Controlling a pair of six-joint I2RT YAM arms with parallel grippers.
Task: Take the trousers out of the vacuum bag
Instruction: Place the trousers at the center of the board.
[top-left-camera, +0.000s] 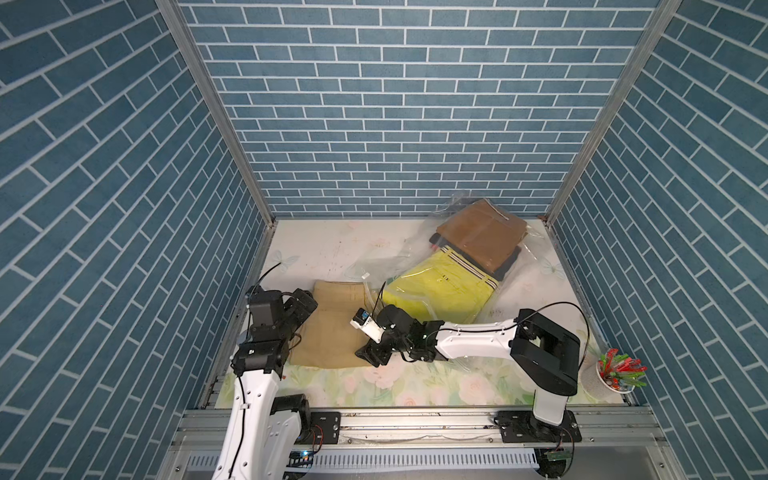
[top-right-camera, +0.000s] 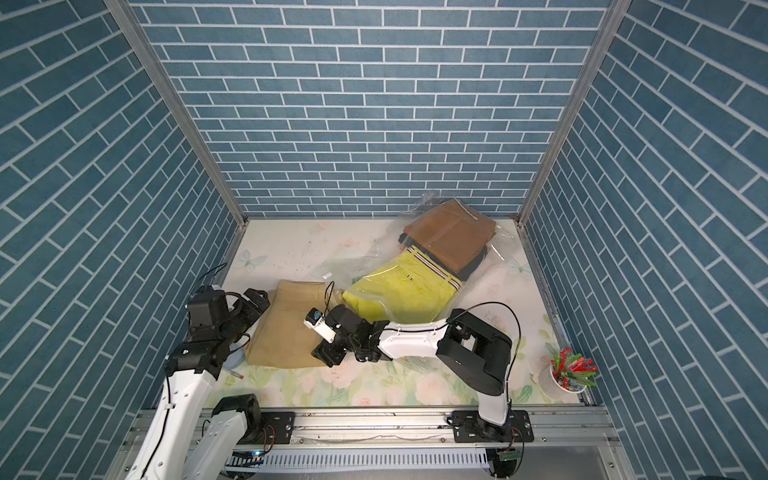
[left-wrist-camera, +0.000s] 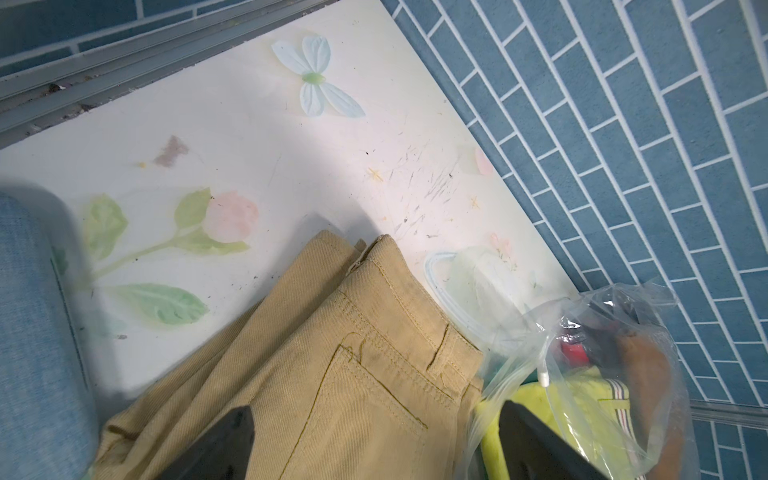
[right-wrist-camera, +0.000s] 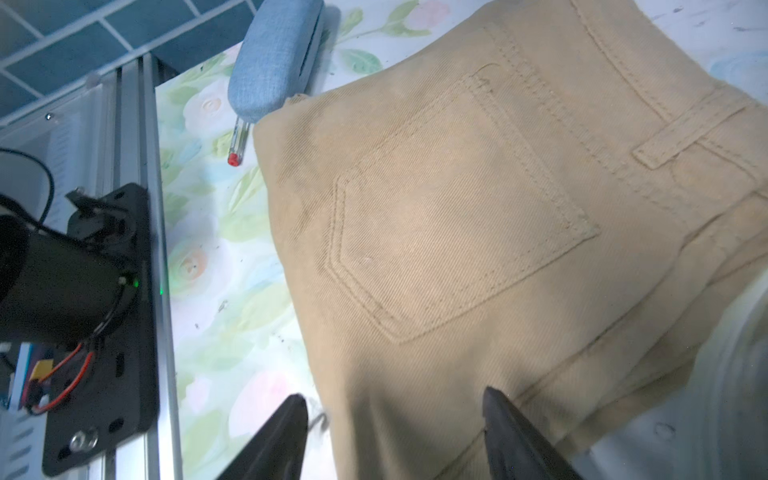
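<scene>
Khaki trousers (right-wrist-camera: 478, 232), edge between parted right jaws

khaki trousers (top-left-camera: 332, 332) out on the table (top-left-camera: 316, 249), lime-yellow trousers (top-left-camera: 440, 286) inside vacuum bag (top-left-camera: 415, 255)

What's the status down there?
Left fingers, right fingers open, empty. Folded khaki cloth trousers out. Lime-yellow trousers and brown trousers inside see-through plastic vacuum bag. Nothing blocking.
</scene>
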